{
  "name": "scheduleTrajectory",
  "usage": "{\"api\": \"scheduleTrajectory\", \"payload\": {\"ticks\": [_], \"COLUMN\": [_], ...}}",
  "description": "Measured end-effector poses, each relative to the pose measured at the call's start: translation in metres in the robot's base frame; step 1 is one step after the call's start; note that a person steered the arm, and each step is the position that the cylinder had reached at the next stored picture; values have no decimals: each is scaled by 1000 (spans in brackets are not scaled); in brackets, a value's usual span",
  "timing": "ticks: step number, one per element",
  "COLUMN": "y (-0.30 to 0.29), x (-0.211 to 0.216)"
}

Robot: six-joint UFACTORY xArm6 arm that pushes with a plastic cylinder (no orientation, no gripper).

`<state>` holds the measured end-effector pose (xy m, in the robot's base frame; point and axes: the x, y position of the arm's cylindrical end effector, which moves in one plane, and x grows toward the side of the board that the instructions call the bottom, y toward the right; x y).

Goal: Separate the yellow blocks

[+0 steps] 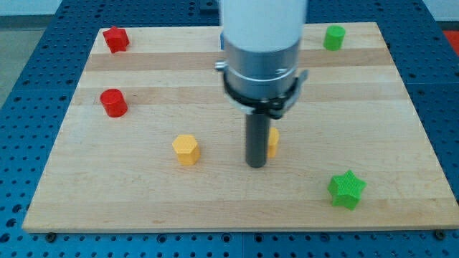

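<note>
A yellow hexagonal block (186, 149) sits on the wooden board (143, 193), left of centre toward the view's bottom. A second yellow block (273, 142) is mostly hidden behind my rod; only its right edge shows, so its shape cannot be made out. My tip (256, 165) rests on the board in front of that second yellow block, and about a hundred pixels to the right of the hexagonal one.
A red star-like block (115, 39) lies at the top left, a red cylinder (113, 102) below it. A green cylinder (333, 37) is at the top right, a green star (347, 189) at the bottom right. Blue pegboard surrounds the board.
</note>
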<state>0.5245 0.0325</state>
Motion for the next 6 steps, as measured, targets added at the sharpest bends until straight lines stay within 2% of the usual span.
{"api": "scheduleTrajectory", "payload": {"ticks": [2, 4, 5, 6], "y": [-6, 38, 25, -13], "x": [26, -45, -38, -45]}}
